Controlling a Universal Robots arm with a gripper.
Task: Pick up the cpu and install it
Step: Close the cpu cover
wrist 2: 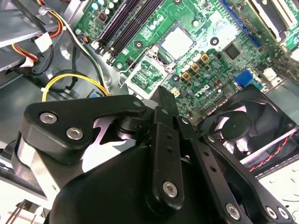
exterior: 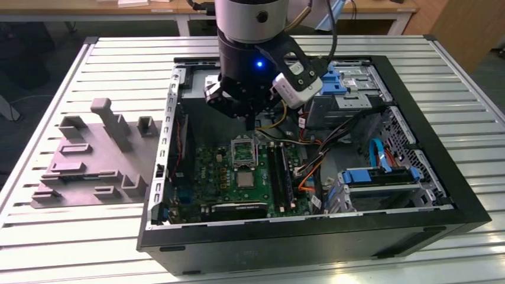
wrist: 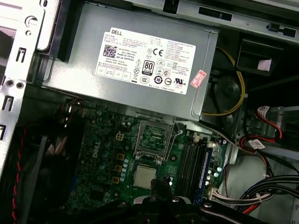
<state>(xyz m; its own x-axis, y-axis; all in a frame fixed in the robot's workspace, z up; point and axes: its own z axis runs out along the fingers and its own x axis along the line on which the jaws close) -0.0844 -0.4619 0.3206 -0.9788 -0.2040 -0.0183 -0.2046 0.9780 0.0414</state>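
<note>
The open computer case holds a green board. The cpu lies flat on it, in the socket. The gripper, above, is closed.

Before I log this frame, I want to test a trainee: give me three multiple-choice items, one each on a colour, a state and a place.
1. The fixture is: A blue, B grey, C red.
2. The case is: A shut, B standing on end, C open on top.
3. The cpu lies: A on the fixture, B on the motherboard, C on the case's rim.

Key:
1. B: its blocks are plain grey in the exterior view.
2. C: the parts inside show from above.
3. B: the silvery square sits on the green board in both wrist views.
</note>
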